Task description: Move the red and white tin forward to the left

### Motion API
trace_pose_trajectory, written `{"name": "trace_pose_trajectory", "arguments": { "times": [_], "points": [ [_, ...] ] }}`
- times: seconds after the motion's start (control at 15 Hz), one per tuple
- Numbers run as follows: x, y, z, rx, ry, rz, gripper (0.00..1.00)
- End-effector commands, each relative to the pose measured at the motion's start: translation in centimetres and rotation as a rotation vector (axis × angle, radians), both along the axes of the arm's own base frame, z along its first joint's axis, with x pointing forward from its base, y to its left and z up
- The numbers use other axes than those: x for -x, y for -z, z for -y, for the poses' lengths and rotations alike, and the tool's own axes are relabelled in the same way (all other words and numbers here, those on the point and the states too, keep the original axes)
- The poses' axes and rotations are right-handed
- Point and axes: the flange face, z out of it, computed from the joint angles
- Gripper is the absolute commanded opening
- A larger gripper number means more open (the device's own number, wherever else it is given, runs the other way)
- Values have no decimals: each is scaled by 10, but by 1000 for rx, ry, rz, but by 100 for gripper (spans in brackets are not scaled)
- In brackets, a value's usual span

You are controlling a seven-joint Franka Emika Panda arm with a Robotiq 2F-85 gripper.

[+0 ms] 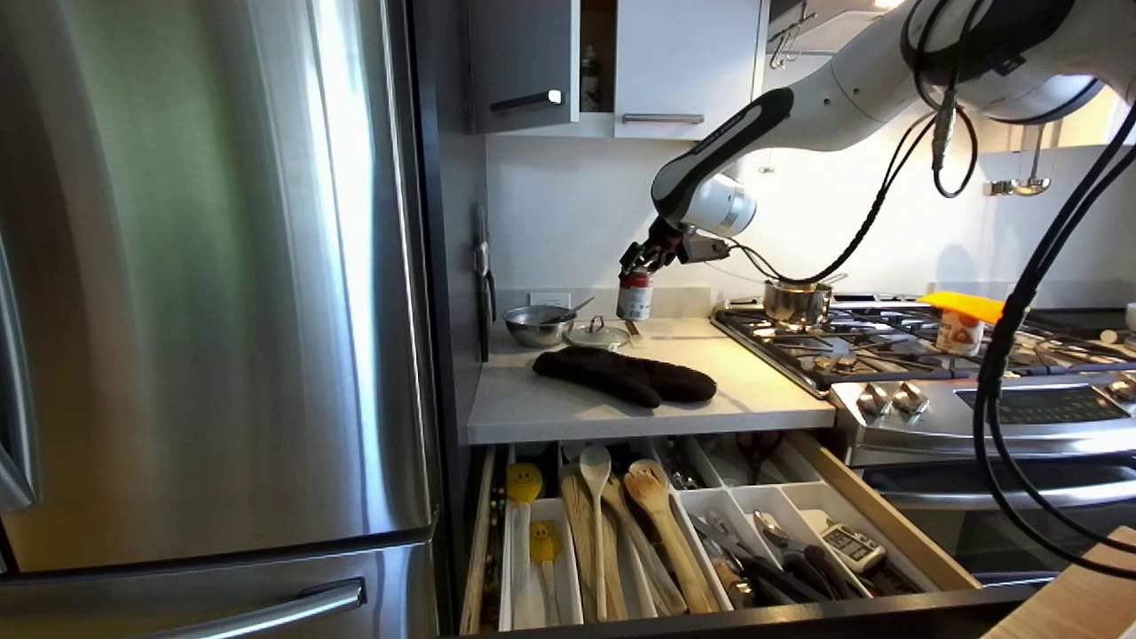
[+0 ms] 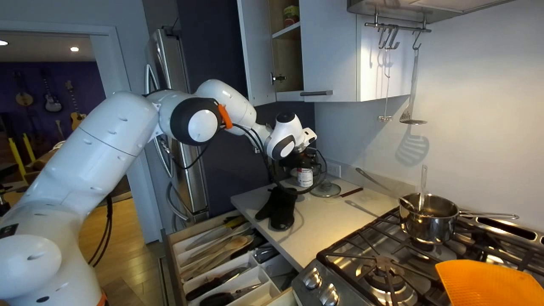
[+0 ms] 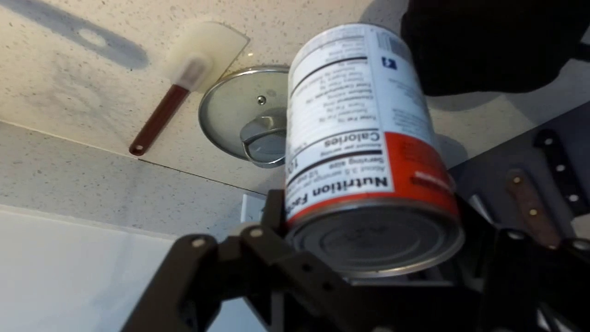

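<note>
The red and white tin (image 1: 635,303) is a small can with a red band at its upper end and white below. My gripper (image 1: 648,259) is shut on its upper end and holds it nearly upright above the back of the counter (image 1: 763,373). The tin also shows below the gripper in an exterior view (image 2: 304,178). In the wrist view the tin (image 3: 341,115) fills the middle, with its metal end toward the camera and a finger on each side (image 3: 368,212). The right finger is dark and hard to make out.
A dark oven mitt (image 1: 612,373) lies on the counter. Behind it are a metal bowl (image 1: 535,328), a glass lid (image 3: 230,115) and a spatula (image 3: 161,115). An open utensil drawer (image 1: 887,506) juts out below. A stove with a pot (image 2: 429,221) stands beside the counter.
</note>
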Motion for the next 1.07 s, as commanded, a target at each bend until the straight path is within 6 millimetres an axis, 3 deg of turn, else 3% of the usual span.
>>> {"name": "trace_pose_trajectory", "arguments": {
  "times": [0.0,0.6,0.67,0.8,1.0],
  "points": [
    [48,-21,-10,23,-124,33,58],
    [153,-48,-55,62,-427,82,58],
    [127,-37,-51,32,-391,71,83],
    [144,-42,-58,39,-423,76,83],
    [149,-41,-58,48,-429,68,83]
  ]
}}
